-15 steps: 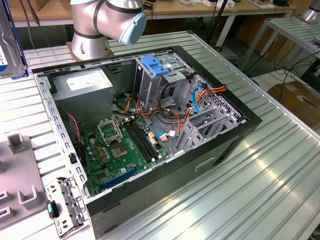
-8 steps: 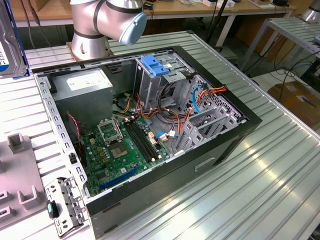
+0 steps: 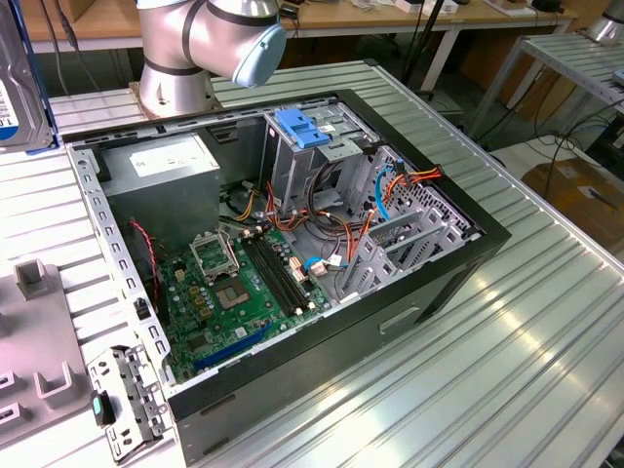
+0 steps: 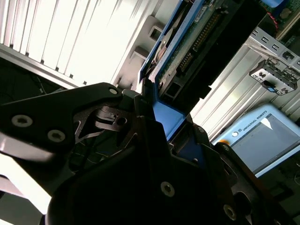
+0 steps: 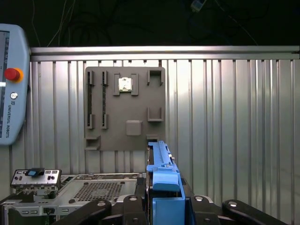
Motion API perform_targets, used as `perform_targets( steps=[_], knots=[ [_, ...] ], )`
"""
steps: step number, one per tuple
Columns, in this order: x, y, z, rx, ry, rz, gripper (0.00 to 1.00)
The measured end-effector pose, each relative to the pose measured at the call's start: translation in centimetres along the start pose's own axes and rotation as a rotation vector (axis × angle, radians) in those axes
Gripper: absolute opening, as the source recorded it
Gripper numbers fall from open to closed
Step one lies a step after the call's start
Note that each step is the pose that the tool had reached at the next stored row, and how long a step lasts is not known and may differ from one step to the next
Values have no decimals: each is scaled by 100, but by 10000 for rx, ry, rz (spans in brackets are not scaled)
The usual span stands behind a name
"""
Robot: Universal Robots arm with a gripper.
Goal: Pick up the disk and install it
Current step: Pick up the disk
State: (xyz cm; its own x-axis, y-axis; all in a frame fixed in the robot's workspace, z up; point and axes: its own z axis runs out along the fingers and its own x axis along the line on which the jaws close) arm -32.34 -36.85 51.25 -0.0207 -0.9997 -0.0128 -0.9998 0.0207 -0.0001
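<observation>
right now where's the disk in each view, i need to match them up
Exterior view: the disk at the exterior view's upper left edge.
Second wrist view: the disk clamped in the gripper, circuit side showing.
First wrist view: edge-on, blue rail toward the camera.
Shared landmark: the small metal bracket beside the computer case.

Silver disk (image 3: 12,88) with blue side rails, standing on edge, clamped in the gripper (image 5: 164,206)
</observation>
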Motion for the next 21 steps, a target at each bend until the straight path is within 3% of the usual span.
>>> perform_targets(
  steps=[5,14,21],
  knots=[
    [17,-70,2,2,-1,2,37],
    [122,-131,3,1,0,3,37],
    [142,-159,4,2,0,2,37]
  ],
)
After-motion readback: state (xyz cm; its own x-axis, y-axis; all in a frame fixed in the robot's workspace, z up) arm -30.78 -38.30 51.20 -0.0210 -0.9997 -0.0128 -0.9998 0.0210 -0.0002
